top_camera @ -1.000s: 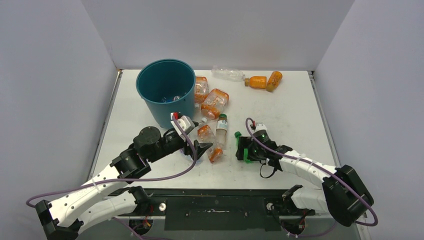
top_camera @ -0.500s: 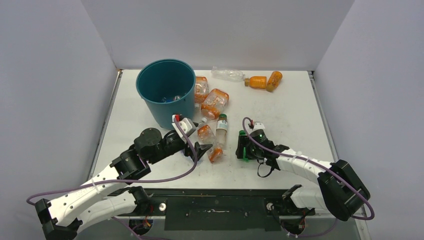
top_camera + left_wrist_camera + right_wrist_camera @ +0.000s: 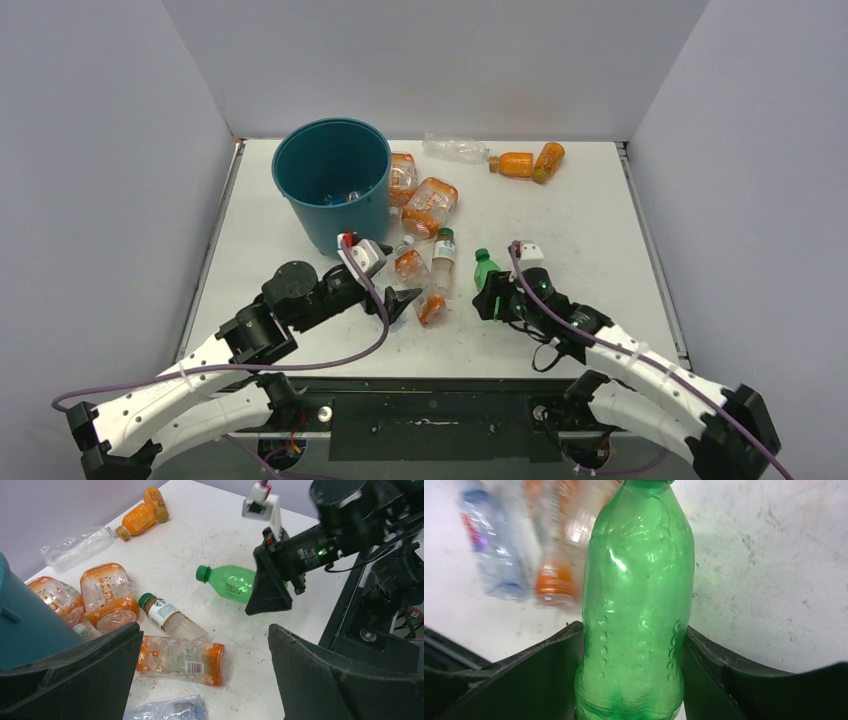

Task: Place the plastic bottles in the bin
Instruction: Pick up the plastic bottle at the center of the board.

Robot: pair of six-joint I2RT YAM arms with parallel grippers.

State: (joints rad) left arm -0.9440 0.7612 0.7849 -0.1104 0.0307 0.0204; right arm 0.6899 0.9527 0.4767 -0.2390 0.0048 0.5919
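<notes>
Pinching a smooth, see-through green bottle (image 3: 636,605) with the right gripper (image 3: 631,635), black fingers (image 3: 549,670) snug on both sides, above the scuffed white table (image 3: 580,230). Holding the left gripper (image 3: 204,635) wide open above crinkly clear bottles with orange labels (image 3: 181,659). Lying between these and the round teal bin (image 3: 322,222): more such bottles.

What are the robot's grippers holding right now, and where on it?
The right gripper clasps the green bottle by its lower body, near the base. The left gripper is open, holding nothing.
</notes>
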